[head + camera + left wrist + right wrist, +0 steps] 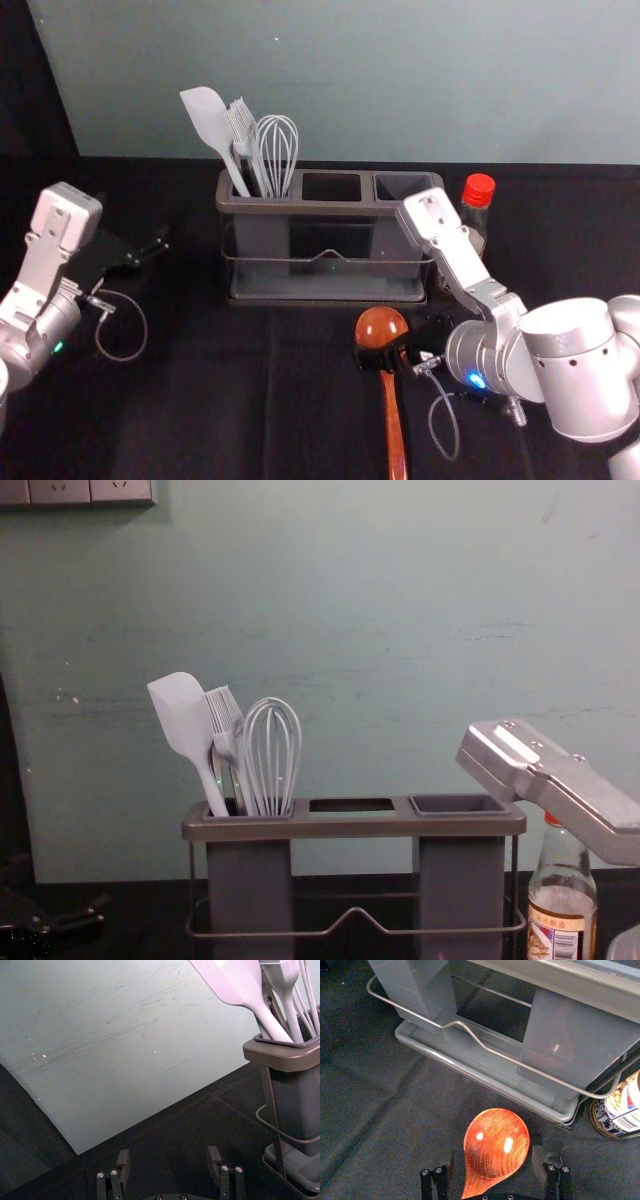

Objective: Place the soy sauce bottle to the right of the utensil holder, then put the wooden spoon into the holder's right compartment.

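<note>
Spoon point(391, 405) lay at 5 o'clock from holder point(340, 208), right gripper point(384, 355) around it, fingers apart; left gripper point(150, 250) at 9, fingers apart; bottle point(475, 215) at 3.

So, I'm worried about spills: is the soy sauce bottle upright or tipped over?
Upright: the bottle stands to the right of the utensil holder, its red cap at the top.

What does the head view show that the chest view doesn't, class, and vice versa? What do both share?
Head view: the wooden spoon on the cloth, the right claw at its neck.
Chest view: sockets at the upper left.
Both: the holder, with spatula, basting brush and whisk in its left compartment; the soy sauce bottle right of it; the left claw, off left.
</note>
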Robot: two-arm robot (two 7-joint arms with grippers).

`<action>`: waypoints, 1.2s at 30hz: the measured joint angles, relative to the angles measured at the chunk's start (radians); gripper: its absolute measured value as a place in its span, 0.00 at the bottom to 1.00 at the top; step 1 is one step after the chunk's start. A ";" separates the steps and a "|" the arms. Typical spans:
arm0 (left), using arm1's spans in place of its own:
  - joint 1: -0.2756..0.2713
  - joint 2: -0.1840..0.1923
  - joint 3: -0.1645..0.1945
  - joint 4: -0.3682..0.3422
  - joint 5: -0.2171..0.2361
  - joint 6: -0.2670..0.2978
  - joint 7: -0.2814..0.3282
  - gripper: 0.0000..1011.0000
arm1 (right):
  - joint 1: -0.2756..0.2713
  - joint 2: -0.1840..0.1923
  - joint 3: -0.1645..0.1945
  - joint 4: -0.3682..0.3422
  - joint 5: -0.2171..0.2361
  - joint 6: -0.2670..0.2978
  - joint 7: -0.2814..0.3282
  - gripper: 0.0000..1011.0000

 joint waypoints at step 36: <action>0.000 0.000 0.000 0.000 0.000 0.000 0.000 0.99 | 0.038 -0.073 0.002 0.092 -0.092 -0.004 0.035 0.99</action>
